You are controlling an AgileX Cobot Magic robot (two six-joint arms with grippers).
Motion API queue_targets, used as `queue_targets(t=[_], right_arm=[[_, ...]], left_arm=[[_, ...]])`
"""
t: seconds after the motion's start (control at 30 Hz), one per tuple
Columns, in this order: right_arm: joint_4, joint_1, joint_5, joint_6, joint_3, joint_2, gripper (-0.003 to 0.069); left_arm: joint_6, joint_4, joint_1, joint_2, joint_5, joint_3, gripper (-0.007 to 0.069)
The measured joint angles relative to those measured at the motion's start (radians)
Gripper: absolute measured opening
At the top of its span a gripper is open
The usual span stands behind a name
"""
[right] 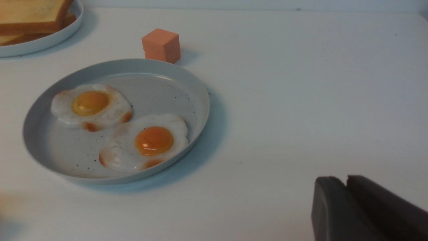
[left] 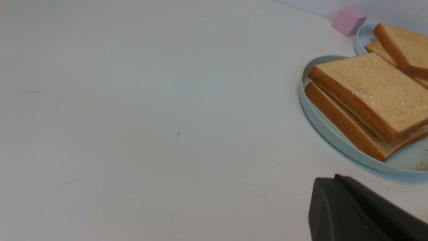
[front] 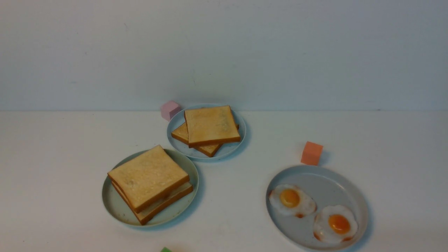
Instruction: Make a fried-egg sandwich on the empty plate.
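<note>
The sandwich looks finished: two toast slices stacked on the mint-green plate at near left, though any egg between them is hidden. Two fried eggs remain on the grey plate, near right. The left gripper is pressed together holding nothing; the right gripper shows its fingers nearly together, empty.

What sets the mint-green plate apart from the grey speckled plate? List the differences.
The mint-green plate holds stacked toast; the grey speckled plate holds two fried eggs lying side by side. The mint-green plate sits on the robot's left, the grey one on its right and looks wider. The grey plate is flecked with dark specks; the green one has a few too. Both are round with low rims.
</note>
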Motion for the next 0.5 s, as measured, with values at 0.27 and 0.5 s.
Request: queue_targets(t=[0.27, 0.5], right_arm=[[0.000, 0.000, 0.000, 0.000, 0.000, 0.000, 0.0101], [0.000, 0.000, 0.000, 0.000, 0.000, 0.000, 0.0104]], left_arm=[[-0.002, 0.000, 0.000, 0.000, 0.001, 0.000, -0.0012], [-0.002, 0.000, 0.000, 0.000, 0.001, 0.000, -0.0007]])
